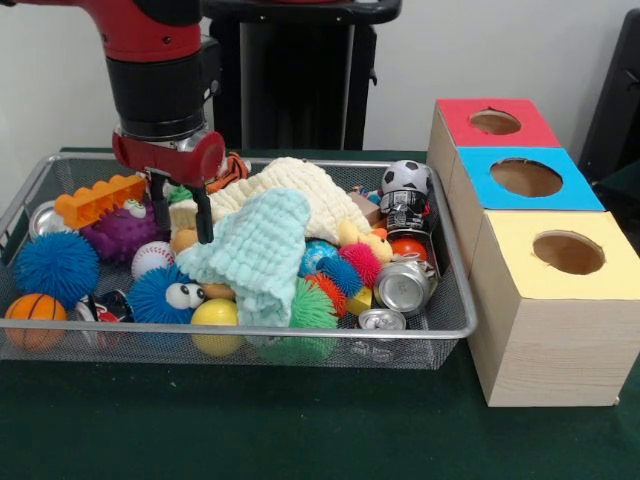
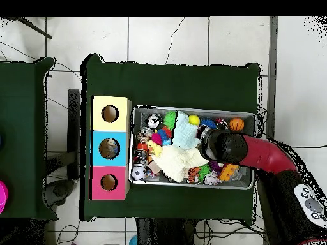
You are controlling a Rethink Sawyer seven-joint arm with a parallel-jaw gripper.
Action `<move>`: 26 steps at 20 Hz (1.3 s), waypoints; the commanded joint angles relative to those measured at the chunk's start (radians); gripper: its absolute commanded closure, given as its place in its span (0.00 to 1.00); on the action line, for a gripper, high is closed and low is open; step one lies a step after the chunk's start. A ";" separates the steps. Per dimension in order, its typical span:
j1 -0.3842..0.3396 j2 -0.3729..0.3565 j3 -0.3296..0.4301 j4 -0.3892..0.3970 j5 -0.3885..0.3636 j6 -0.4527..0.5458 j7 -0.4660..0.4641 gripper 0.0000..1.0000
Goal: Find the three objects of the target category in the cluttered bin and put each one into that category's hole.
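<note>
Target category not stated; cans are one candidate. Two cans (image 1: 405, 283) lie on their sides in the wire bin (image 1: 452, 300), well apart from the claw (image 1: 182, 212), on the side toward the boxes, long axes roughly level, tops toward the bin's front wall. Claw hangs with fingers wide apart, holding nothing, tips just beside the mint cloth (image 1: 258, 253) and near the purple spiky ball (image 1: 118, 236). Judgement: push the cloth aside first, then grip across a can's short axis. Three boxes (image 1: 528, 240) with holes sit on the desk (image 1: 240, 430).
</note>
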 commanded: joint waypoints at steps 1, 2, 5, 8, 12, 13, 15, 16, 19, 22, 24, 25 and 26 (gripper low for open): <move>0.005 0.018 0.091 -0.016 -0.048 0.113 -0.174 0.00; 0.007 0.019 0.092 -0.009 -0.048 0.104 -0.166 0.00; 0.013 0.017 0.101 -0.009 -0.039 0.104 -0.156 0.00; 0.016 0.019 0.101 -0.006 -0.039 0.101 -0.149 0.00; -0.001 0.081 0.080 -0.033 -0.060 0.104 -0.161 0.00; -0.006 0.093 0.072 -0.041 -0.073 0.103 -0.170 0.00; -0.021 0.095 0.060 -0.049 -0.090 0.115 -0.195 0.00; -0.028 0.089 0.054 -0.052 -0.099 0.123 -0.209 0.00; -0.054 0.072 0.046 -0.065 -0.125 0.156 -0.249 0.00; -0.077 0.087 0.045 -0.101 -0.154 0.180 -0.275 0.00; -0.084 0.105 0.045 -0.137 -0.172 0.201 -0.282 0.00; -0.085 0.108 0.042 -0.151 -0.178 0.221 -0.285 0.00; -0.084 0.111 0.040 -0.169 -0.184 0.245 -0.286 0.00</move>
